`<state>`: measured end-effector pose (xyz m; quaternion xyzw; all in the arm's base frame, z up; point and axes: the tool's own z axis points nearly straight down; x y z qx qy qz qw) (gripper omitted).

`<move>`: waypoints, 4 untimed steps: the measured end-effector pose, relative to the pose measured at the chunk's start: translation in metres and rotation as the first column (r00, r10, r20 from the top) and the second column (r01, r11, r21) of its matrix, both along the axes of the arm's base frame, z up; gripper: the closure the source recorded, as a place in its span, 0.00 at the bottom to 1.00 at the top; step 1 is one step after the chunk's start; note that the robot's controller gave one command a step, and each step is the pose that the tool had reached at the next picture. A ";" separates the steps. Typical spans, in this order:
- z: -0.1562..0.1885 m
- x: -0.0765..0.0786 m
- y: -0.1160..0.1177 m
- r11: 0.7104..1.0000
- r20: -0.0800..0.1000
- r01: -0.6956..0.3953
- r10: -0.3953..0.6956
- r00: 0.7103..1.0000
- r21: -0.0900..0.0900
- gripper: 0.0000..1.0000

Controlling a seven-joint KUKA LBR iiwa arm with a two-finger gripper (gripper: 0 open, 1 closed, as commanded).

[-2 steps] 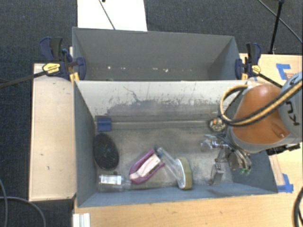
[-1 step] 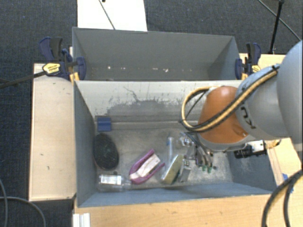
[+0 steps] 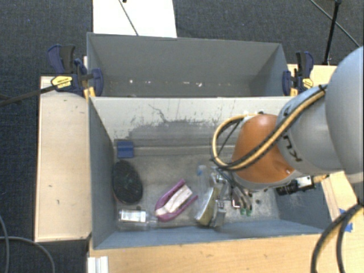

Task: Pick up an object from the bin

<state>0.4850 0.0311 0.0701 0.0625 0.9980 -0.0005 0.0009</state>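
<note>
Gripper (image 3: 219, 201) is down near the bin (image 3: 105, 169) floor, lower centre of the frame, with the arm coming in from the right. It is set right against a silvery-olive flat piece (image 3: 205, 210) that lies tilted near the front wall. That is probably the pick target, since nothing else lies as close.

Jaws: cannot tell whether wide, narrow or closed on anything. The metal parts there blur together with the piece.

Orange cover (image 3: 259, 152) and looped cables (image 3: 227, 147) hide the floor behind the gripper, so anything under them is unseen. A small green bit (image 3: 245, 210) shows below the cover, kind unclear.

The rest is strung out to the left:
- purple-and-white packet (image 3: 175, 201), just beside the silvery piece
- clear small bottle (image 3: 133, 216), lower left corner
- black oval brush (image 3: 126, 182), above it
- blue block (image 3: 124, 149), against the back wall

All of these are well clear of the arm.
</note>
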 end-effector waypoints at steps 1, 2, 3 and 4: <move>0.006 0.014 -0.059 0.995 0.003 -0.099 0.099 0.995 -0.001 0.00; 0.001 0.005 -0.010 0.912 0.007 -0.410 0.410 0.912 -0.001 0.00; 0.052 0.006 -0.083 0.882 0.003 -0.471 0.471 0.882 -0.005 0.00; 0.024 0.014 0.004 0.806 0.002 -0.591 0.591 0.806 0.003 0.00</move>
